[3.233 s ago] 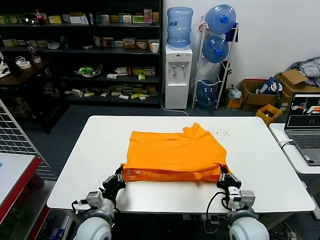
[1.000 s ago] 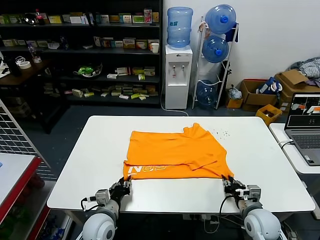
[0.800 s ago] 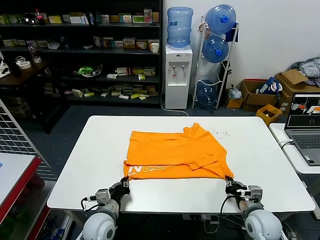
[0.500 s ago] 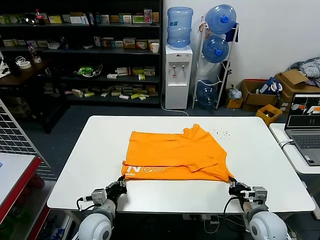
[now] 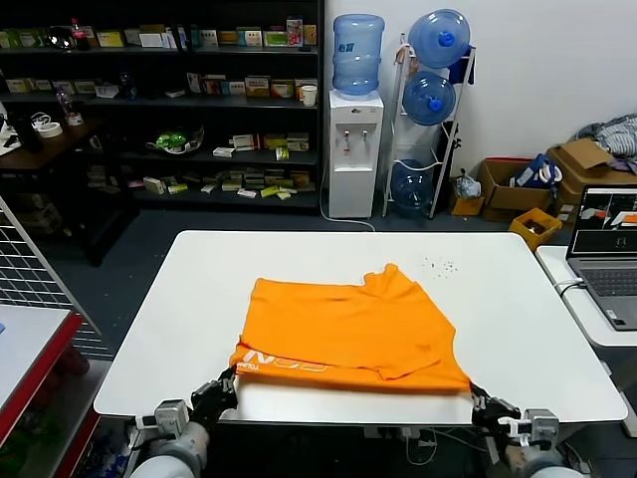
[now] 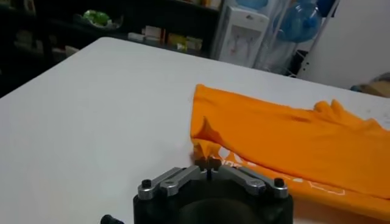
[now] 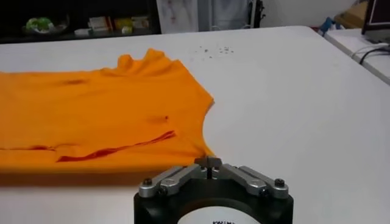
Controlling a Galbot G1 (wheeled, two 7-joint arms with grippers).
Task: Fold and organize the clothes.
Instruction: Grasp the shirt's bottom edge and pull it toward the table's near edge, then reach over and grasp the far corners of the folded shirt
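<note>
White lettering on orange T-shirt folded over, unreadable.

The T-shirt lies on the table, spread from near the table's centre to its near edge, with the shirt's near side held up by the grippers. The left gripper sits at the shirt's near left corner, at the table's front edge. The right gripper sits at the near right corner, also at the front edge. One of the shirt's sleeves lies on the far side, right of centre. Behind the table stands a water dispenser; a bottle rack stands to its right. Shelves stand behind on the left. A laptop rests on a separate surface to the right.
</note>
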